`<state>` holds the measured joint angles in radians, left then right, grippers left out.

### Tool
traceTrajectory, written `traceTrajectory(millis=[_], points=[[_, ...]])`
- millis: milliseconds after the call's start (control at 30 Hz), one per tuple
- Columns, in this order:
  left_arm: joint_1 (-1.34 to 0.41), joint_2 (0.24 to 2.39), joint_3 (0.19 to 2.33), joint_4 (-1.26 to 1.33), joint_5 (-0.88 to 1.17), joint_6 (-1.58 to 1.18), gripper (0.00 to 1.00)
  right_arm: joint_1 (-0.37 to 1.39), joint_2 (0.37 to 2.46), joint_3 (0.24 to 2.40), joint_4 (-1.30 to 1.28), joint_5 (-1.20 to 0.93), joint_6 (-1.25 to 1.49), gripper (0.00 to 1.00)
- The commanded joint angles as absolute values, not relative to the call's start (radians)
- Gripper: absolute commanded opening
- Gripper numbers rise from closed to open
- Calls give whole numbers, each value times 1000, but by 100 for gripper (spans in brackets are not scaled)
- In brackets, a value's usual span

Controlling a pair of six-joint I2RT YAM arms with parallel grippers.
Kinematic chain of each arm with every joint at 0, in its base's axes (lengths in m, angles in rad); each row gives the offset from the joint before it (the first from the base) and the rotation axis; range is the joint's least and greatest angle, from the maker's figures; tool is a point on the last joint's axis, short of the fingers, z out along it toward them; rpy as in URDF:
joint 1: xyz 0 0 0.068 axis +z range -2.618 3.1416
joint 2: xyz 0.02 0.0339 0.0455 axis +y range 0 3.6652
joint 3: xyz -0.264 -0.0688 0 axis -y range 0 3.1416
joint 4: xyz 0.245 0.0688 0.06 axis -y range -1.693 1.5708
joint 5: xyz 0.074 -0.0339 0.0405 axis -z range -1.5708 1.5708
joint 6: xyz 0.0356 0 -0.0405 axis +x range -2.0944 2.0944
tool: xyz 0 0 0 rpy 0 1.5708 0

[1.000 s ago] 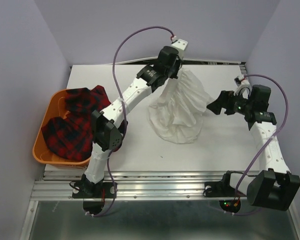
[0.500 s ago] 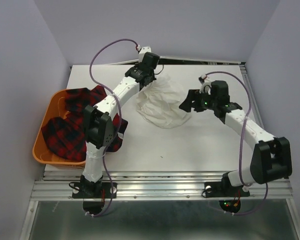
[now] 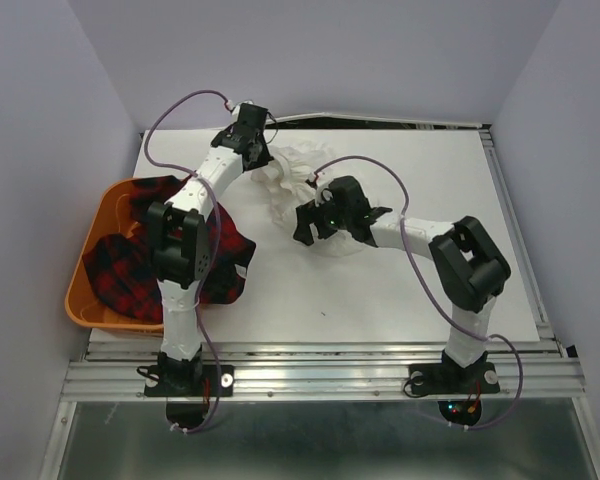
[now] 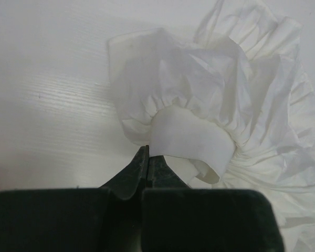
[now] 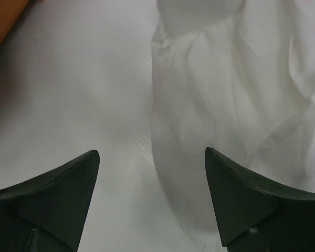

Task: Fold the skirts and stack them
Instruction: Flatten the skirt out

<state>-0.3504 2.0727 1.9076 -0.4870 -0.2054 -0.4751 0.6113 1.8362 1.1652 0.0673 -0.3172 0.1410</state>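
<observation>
To the right of the orange basket [image 3: 75,292], on the white table [image 3: 440,160] and towards its far side, the white skirt [image 3: 288,172] lies bunched in a loose, ruffled heap, well clear of the basket's rim. The left gripper [image 4: 147,153] reaches over from the basket's far right corner and is closed tight, its fingertips pinching the edge of the skirt's smooth waistband [image 4: 191,139], which curls up above the gathered pleats. The right gripper [image 5: 151,151] hangs over the side of the heap facing the basket, its jaws spread wide with nothing between them. Below it are bare table and a thin, see-through fold of the skirt, and whether a fingertip touches the cloth cannot be told. Inside the basket sit the red-and-black plaid skirts [image 3: 130,262], crumpled together, and one of them spills over the basket's right rim onto the table beside the left arm. A sliver of the basket's orange shows at the top left corner of the right wrist view.
</observation>
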Motion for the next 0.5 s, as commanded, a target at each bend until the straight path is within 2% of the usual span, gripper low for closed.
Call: traceTrajectory(millis=[0, 100, 133, 200, 233, 300, 333, 467], points=[[-354, 2056, 1904, -476, -123, -433, 0, 612, 1931, 1267, 173, -163, 69, 86], [-351, 2060, 1885, -465, -98, -402, 0, 612, 1991, 1293, 186, -46, 31, 74], [-351, 2056, 1869, -448, -91, -393, 0, 612, 2014, 1301, 187, 16, 11, 63], [-351, 2043, 1852, -434, -65, -365, 0, 612, 2026, 1302, 181, 80, -43, 52], [-351, 2040, 1830, -419, -58, -357, 0, 612, 2028, 1298, 175, 106, -52, 32], [-351, 2026, 1807, -411, -54, -347, 0, 601, 1993, 1275, 163, 127, -48, 4], [-351, 2011, 1780, -405, -54, -344, 0, 572, 1970, 1235, 149, 117, -46, 1], [-353, 1956, 1682, -388, -26, -348, 0, 447, 1813, 1094, 126, 33, -60, 1]])
